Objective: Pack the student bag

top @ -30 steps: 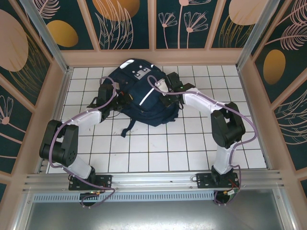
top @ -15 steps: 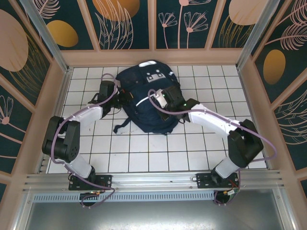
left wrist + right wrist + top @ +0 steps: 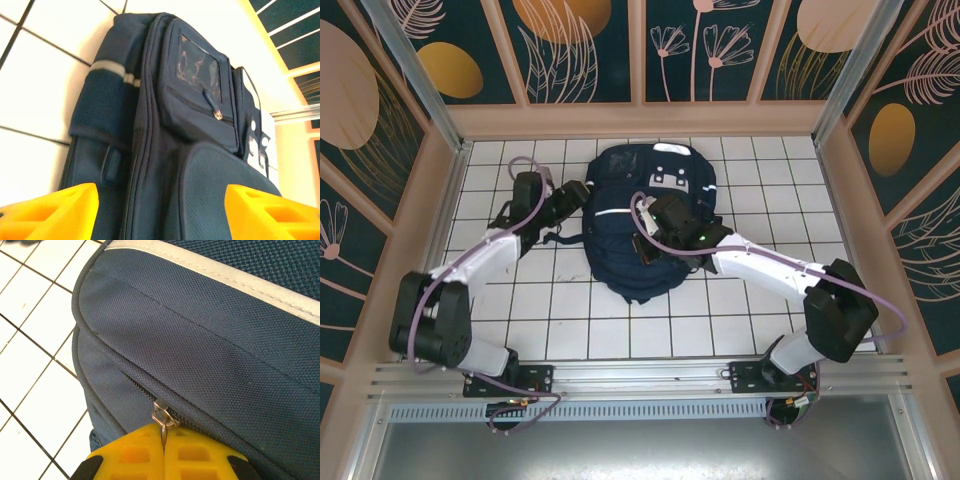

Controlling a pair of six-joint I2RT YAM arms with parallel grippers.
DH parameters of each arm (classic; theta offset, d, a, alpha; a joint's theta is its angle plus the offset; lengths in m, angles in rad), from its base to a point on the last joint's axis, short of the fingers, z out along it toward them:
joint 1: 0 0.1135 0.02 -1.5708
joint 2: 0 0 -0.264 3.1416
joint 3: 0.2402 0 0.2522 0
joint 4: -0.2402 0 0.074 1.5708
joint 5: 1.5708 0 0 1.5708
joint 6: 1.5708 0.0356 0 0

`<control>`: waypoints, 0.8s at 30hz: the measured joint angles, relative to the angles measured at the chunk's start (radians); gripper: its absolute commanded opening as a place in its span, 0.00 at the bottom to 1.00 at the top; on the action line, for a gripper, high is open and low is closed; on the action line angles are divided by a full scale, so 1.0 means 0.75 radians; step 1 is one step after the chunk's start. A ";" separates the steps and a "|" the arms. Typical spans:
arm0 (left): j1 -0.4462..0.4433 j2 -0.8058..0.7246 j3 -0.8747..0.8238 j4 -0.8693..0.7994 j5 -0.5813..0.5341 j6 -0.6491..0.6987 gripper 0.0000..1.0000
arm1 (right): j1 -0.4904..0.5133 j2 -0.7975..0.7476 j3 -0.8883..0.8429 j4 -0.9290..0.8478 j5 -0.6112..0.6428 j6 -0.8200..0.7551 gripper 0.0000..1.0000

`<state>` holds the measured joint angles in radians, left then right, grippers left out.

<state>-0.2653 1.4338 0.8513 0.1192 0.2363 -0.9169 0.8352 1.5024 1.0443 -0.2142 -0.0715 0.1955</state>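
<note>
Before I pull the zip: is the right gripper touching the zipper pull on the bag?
Touching. The right wrist view shows the right gripper, jaws shut, pinching the metal zipper pull at the student bag's seam.

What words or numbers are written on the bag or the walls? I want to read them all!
No text can be read anywhere here.
White patches near the top of the student bag: too small to read.
Pocket window on the bag: only blurry brown marks, no clear letters.
Wall panels: flower and leaf pictures, no words.
</note>
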 measured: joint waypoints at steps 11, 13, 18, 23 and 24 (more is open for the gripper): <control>-0.128 -0.171 -0.327 0.237 0.160 -0.377 0.46 | 0.013 0.050 0.014 0.034 -0.002 0.073 0.00; -0.135 -0.170 -0.330 0.268 0.161 -0.413 0.44 | 0.013 0.051 0.015 0.034 -0.002 0.078 0.00; -0.147 -0.131 -0.352 0.376 0.164 -0.499 0.38 | 0.013 0.051 0.015 0.033 0.003 0.098 0.00; -0.152 -0.081 -0.352 0.424 0.164 -0.540 0.30 | 0.013 0.051 0.015 0.032 0.025 0.098 0.00; -0.152 -0.077 -0.352 0.430 0.163 -0.546 0.26 | 0.012 0.051 0.015 0.031 0.033 0.098 0.00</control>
<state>-0.3794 1.3762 0.5869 0.4419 0.3588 -1.3266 0.8444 1.5410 1.0554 -0.1913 -0.0471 0.2691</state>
